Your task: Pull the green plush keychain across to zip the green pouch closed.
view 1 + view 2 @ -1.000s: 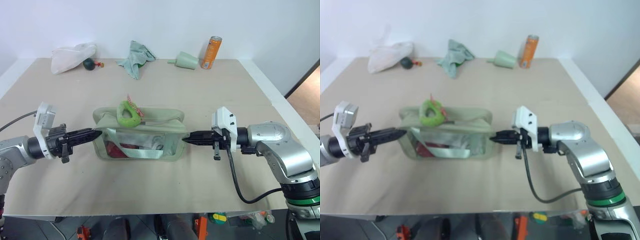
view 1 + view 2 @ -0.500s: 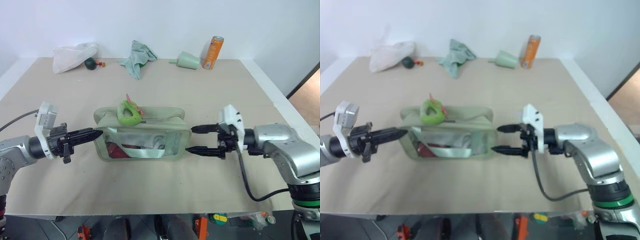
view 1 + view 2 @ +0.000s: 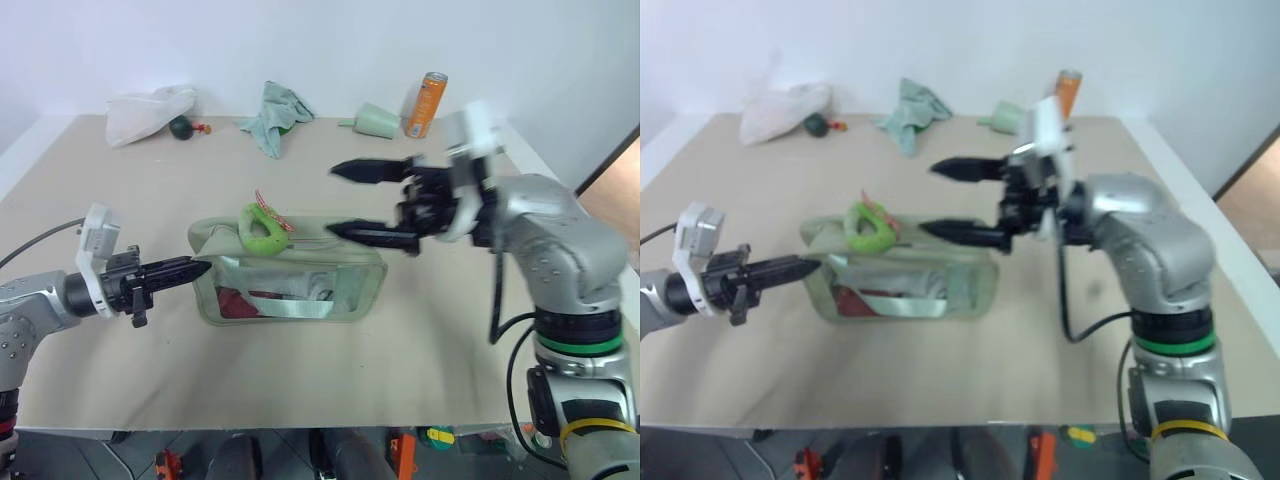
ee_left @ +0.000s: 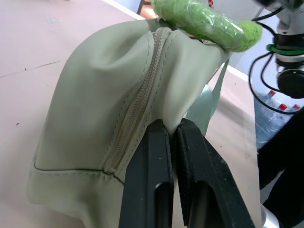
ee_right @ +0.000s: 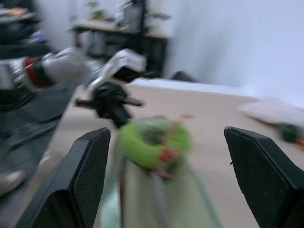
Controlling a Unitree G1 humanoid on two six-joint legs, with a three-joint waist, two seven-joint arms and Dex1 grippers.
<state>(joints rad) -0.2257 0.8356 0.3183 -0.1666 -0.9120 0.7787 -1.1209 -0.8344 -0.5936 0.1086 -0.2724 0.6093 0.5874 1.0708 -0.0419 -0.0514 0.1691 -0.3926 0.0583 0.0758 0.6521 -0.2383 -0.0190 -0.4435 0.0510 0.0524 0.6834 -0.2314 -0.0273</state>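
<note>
the left gripper [image 3: 196, 267] is pinched tight on the left end of the green pouch [image 3: 290, 277], which lies mid-table [image 3: 420, 330]. the right gripper [image 3: 345, 202] is spread wide and empty above the pouch's right half. the green plush keychain [image 3: 256, 226] sits on the pouch top, near its left end.

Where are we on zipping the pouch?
Done: left end effector is shut on the left end of the pale sage-green fabric pouch, bracing it. In hand: right end effector is open above the pouch's right half, aimed at the lime-green plush keychain but not touching it. Left: grab the keychain, which sits near the pouch's left end, and pull it across; the zipper is not yet drawn over.
</note>
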